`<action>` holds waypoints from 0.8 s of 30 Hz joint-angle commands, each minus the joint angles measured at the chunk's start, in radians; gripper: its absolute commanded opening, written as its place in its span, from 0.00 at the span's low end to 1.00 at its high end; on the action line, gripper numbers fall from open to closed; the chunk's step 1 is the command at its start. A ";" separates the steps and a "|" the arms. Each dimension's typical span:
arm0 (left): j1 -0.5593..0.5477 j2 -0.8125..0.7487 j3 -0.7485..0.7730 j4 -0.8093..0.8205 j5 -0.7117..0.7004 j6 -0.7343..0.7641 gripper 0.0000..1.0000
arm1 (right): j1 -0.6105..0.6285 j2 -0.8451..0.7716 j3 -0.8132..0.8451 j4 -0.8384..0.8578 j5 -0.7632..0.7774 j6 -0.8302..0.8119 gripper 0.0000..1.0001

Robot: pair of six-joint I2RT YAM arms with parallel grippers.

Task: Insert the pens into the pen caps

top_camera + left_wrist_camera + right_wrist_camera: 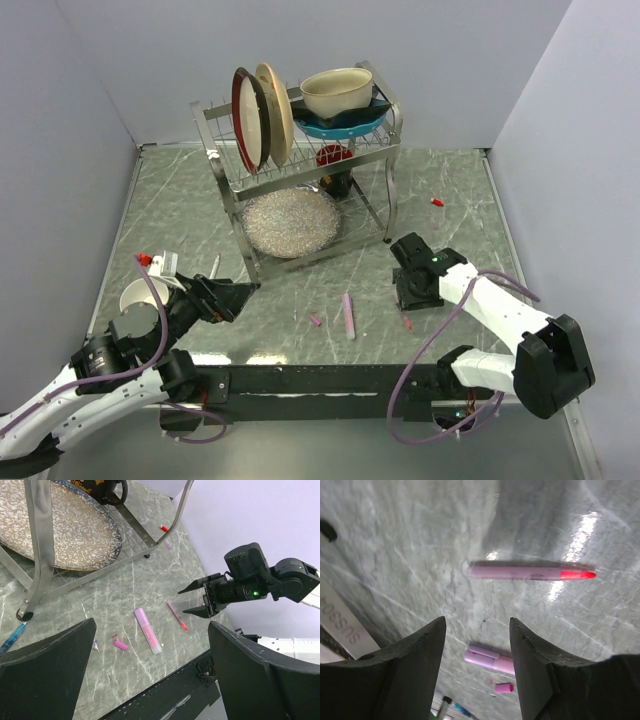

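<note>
A thin pale pen with a red tip [530, 573] [176, 615] [408, 322] lies flat on the marbled table. My right gripper [477, 625] [415, 300] [192, 600] hovers just above it, open, with nothing between its fingers. A thicker pink pen [147, 630] [348, 314] [490, 660] lies to its left. A stubby pink pen cap [120, 644] [315, 321] [504, 688] rests beside that. A red pen cap [438, 202] [163, 528] lies far off by the rack's right leg. A blue pen [12, 637] lies near the rack's left foot. My left gripper [245, 292] [152, 624] stands wide open and empty, left of the pens.
A metal dish rack [225, 185] stands at the back centre with plates and bowls on top and a speckled plate [290, 222] on its lower shelf. A white cup [136, 295] sits at the left. A black rail [300, 380] runs along the near edge.
</note>
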 commanded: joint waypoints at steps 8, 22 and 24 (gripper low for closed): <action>-0.005 -0.010 0.011 0.008 0.001 0.012 0.99 | -0.059 0.024 -0.056 -0.005 0.010 0.172 0.61; -0.005 -0.015 0.008 0.011 -0.002 0.006 0.99 | -0.085 0.104 -0.129 0.064 -0.032 0.203 0.58; -0.005 -0.015 0.008 0.008 -0.005 0.003 0.99 | -0.087 0.113 -0.137 0.050 -0.032 0.210 0.56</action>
